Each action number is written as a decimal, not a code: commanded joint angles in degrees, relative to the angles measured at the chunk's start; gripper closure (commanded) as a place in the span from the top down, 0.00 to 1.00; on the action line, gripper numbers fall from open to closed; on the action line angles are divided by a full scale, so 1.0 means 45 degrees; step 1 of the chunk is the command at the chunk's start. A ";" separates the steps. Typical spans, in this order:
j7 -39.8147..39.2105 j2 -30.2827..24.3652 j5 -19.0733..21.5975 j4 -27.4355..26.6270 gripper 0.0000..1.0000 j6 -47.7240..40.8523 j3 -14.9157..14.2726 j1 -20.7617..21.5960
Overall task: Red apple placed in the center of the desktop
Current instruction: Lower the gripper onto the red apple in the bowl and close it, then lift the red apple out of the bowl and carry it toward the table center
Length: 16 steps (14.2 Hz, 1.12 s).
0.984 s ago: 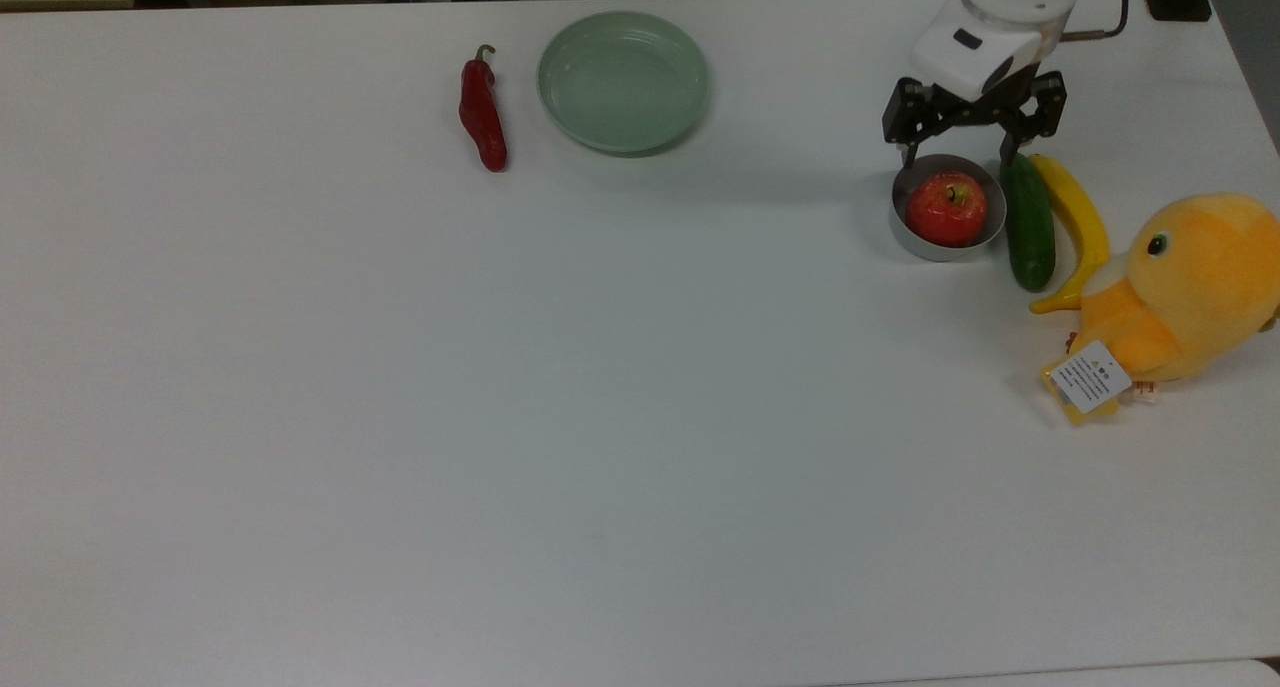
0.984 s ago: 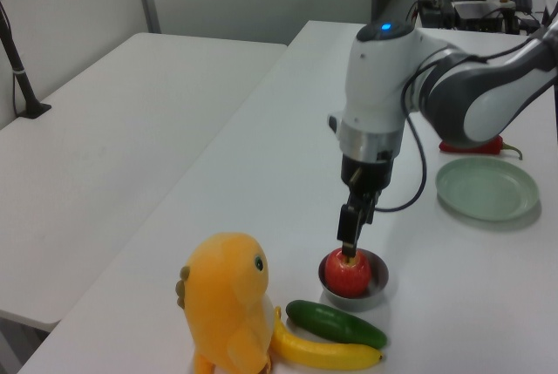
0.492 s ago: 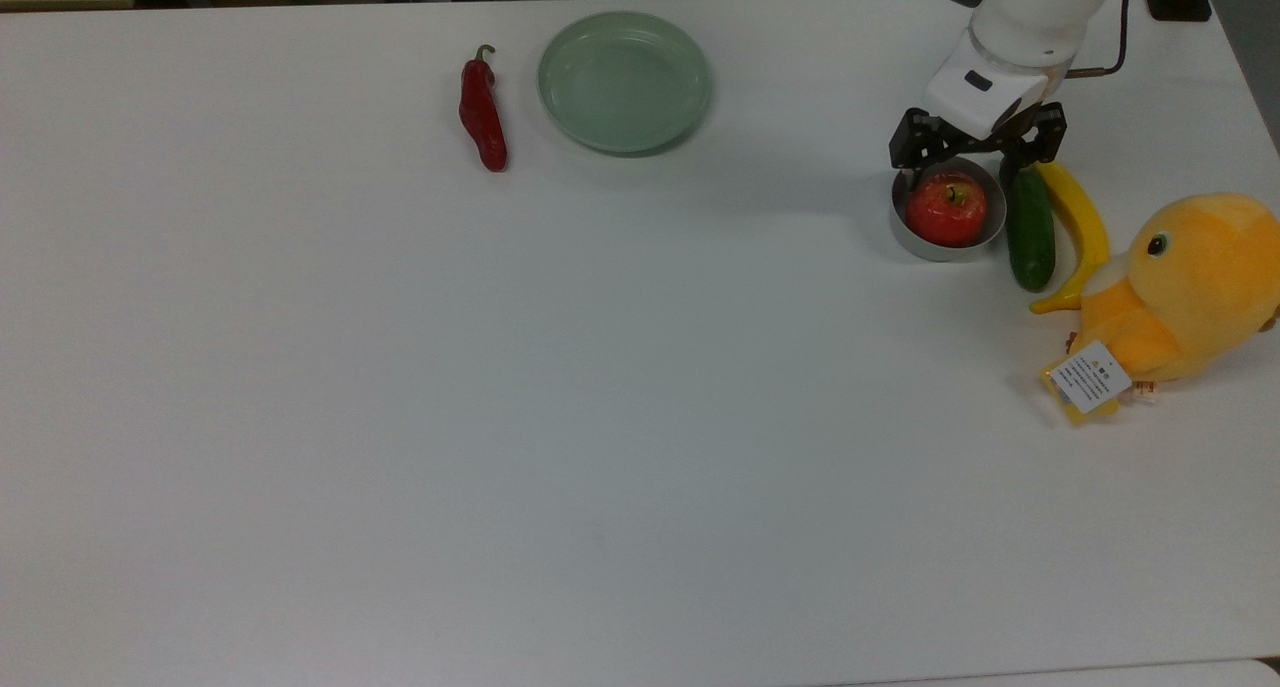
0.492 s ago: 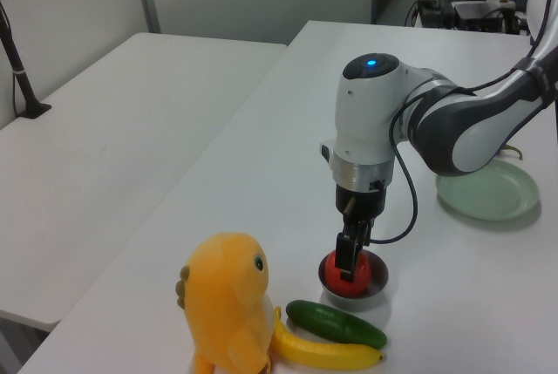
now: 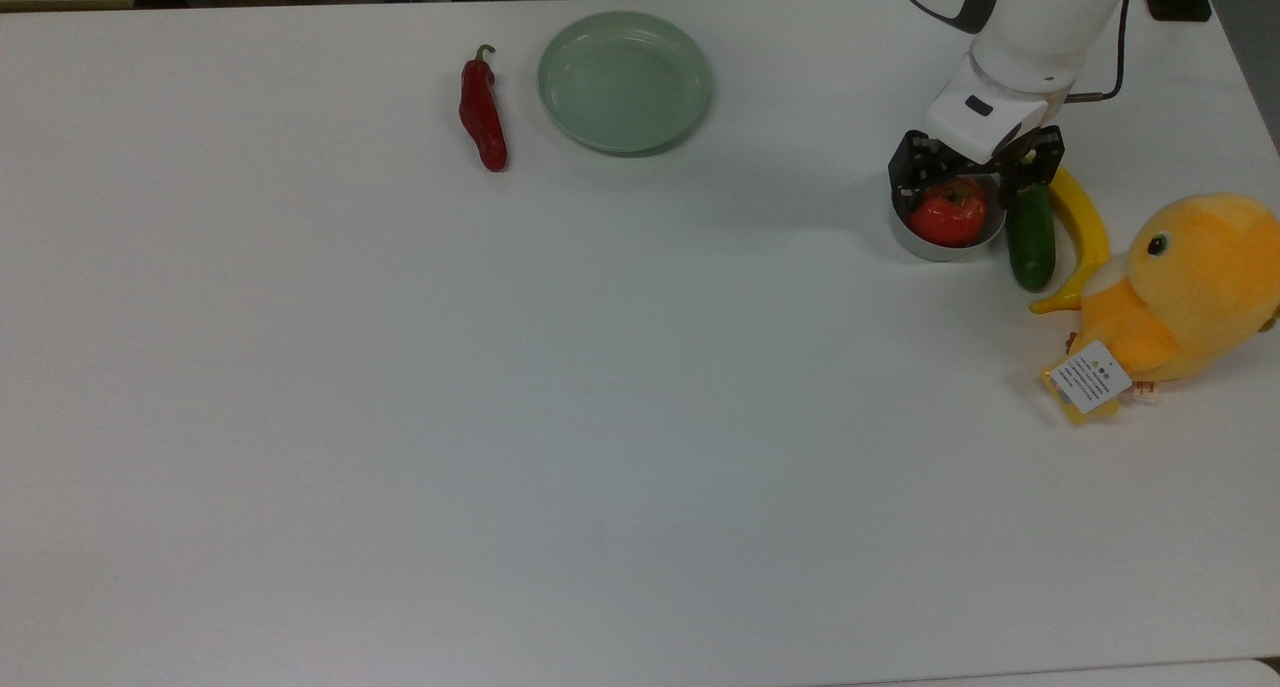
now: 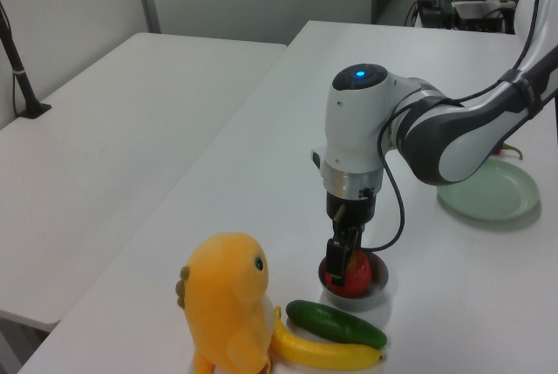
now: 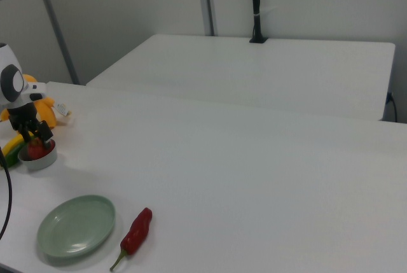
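The red apple (image 5: 948,219) sits in a small metal bowl (image 5: 935,249) near the top view's right edge of the white desktop (image 5: 600,367). My gripper (image 5: 960,195) has come down over the bowl and is open, one black finger on each side of the apple. In the left view the gripper (image 6: 342,256) hangs straight down and covers the left part of the apple (image 6: 355,276). The right view shows the apple (image 7: 36,149) in the bowl (image 7: 39,159) at its far left, under the gripper (image 7: 32,135).
A cucumber (image 5: 1030,235) and a banana (image 5: 1086,229) lie right beside the bowl, with an orange plush duck (image 5: 1190,287) beyond them. A red chili pepper (image 5: 482,112) and a pale green plate (image 5: 623,80) lie at the far edge.
The gripper has dropped from above the bowl until its fingers reach down on either side of the apple. Apple and bowl have stayed in place.
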 commanded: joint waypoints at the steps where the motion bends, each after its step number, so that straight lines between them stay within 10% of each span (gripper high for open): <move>1: 0.0348 0.0262 -0.0258 0.0400 0.98 0.0053 -0.0250 0.0263; 3: 0.0348 0.0262 -0.0336 0.0381 0.45 0.0034 -0.0250 0.0262; 5: 0.0348 0.0262 -0.0317 0.0381 0.17 0.0034 -0.0250 0.0224; 16: -0.0177 -0.3702 -0.0063 -0.1239 0.16 -0.0648 -0.0191 -0.2020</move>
